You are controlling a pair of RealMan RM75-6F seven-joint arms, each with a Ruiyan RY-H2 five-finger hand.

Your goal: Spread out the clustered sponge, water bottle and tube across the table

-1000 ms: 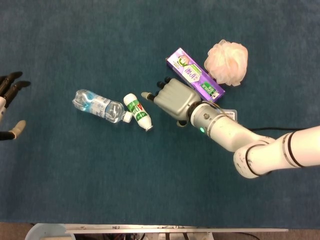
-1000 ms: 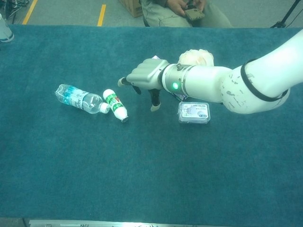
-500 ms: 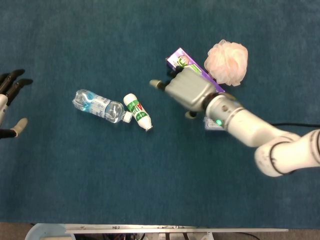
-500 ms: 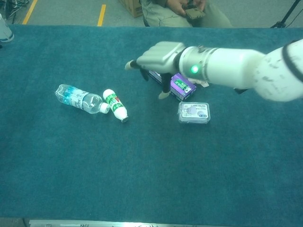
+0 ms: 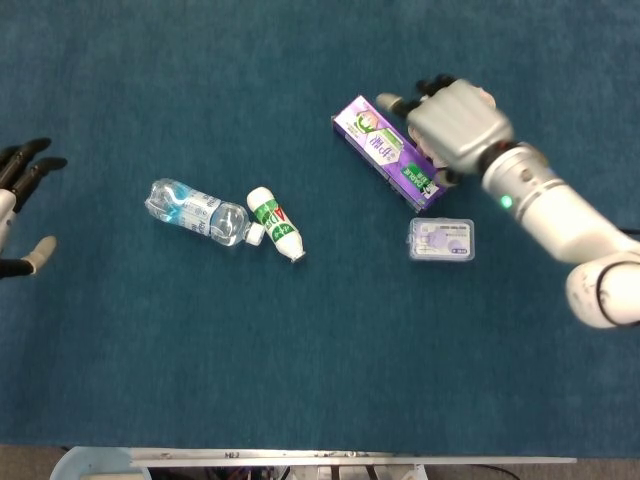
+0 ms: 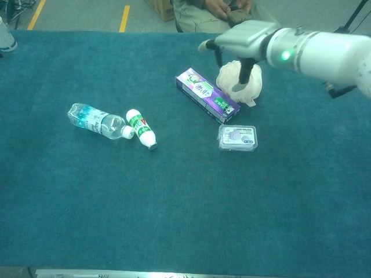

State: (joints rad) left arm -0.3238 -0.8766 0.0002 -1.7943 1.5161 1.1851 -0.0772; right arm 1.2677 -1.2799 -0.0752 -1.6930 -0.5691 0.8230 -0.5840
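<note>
Grey right hand (image 5: 455,125), white arm, green light.

Was a teal bench (image 6: 69,208), with a pale pink sponge (image 6: 239,83), purple box (image 5: 388,152), clear blue-labelled water bottle (image 5: 197,212) and white, green-and-red tube (image 5: 276,224).

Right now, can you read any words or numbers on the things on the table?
Little text can be read for sure.
Purple cardboard toothpaste box: green and white printing, brand name DARLIE.
Small white tube with green and red label: large letters, unreadable.
Clear plastic water bottle: blue label, too small.
Clear plastic case: faint purple print, illegible.
</note>
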